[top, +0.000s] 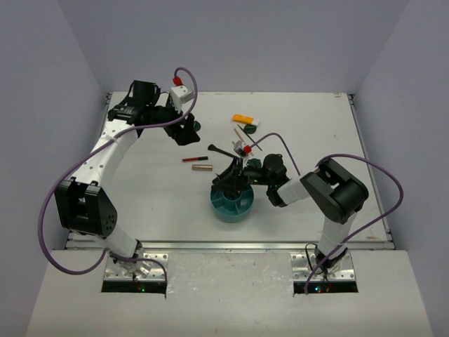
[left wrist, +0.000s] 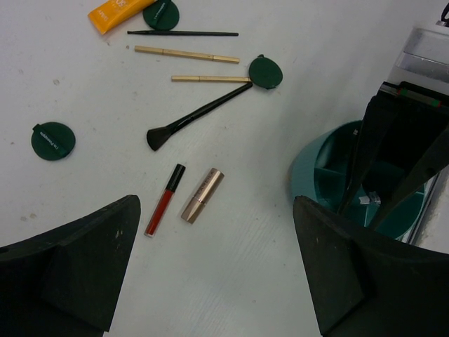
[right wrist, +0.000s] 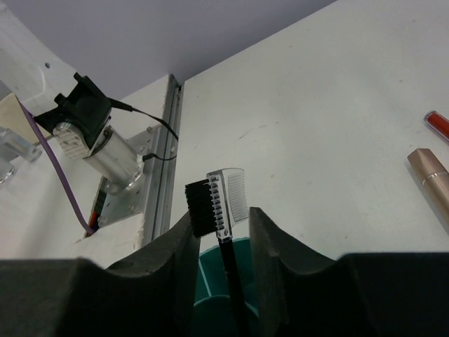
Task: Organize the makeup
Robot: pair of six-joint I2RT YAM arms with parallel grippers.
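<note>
My right gripper [top: 230, 181] hangs over the teal divided bowl [top: 231, 205], its fingers apart. A black brow brush with a clear comb head [right wrist: 223, 203] stands loose between them, its handle down in the bowl. My left gripper [top: 184, 130] is open and empty above the table's back left. In the left wrist view, the left gripper [left wrist: 216, 225] looks down on a red pencil [left wrist: 165, 200], a gold tube [left wrist: 203, 194], a black brush [left wrist: 196, 116], two tan pencils [left wrist: 186, 54], a thin black brush [left wrist: 182, 33], green compacts [left wrist: 52, 140] and an orange packet [left wrist: 116, 10].
The bowl [left wrist: 326, 175] stands right of the loose items, with the right gripper's fingers [left wrist: 372, 154] above it. The table's metal front rail and an arm base [right wrist: 105, 151] show behind the bowl in the right wrist view. Purple cables loop off both arms.
</note>
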